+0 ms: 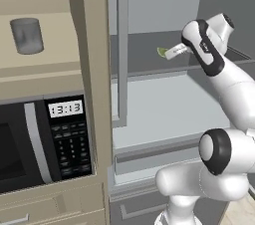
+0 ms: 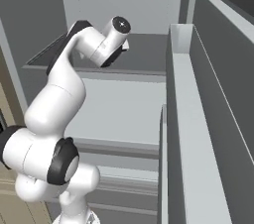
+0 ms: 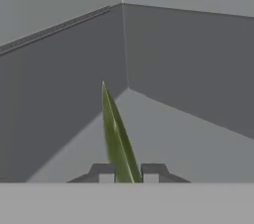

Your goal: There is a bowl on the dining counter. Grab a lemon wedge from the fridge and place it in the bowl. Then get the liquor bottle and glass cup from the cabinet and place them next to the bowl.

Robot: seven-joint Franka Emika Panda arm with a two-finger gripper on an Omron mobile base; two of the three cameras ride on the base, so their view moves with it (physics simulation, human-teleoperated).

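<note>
A thin yellow-green lemon wedge [image 3: 118, 139] stands on edge between my two fingertips [image 3: 104, 173], which press in close on both sides of it. From the left base view the wedge [image 1: 161, 51] sits on the dark upper fridge shelf [image 1: 144, 59], with my gripper [image 1: 168, 52] reaching in from the right and shut on it. A glass cup [image 1: 27, 35] stands upright on a shelf of the open beige cabinet at the upper left, far from the gripper.
A microwave [image 1: 45, 139] sits under the cabinet shelf. The fridge's side wall [image 1: 119, 50] stands left of the wedge, with the back corner close behind it. The open fridge door [image 2: 198, 119] runs along the right. A lighter lower shelf [image 2: 119, 109] lies below.
</note>
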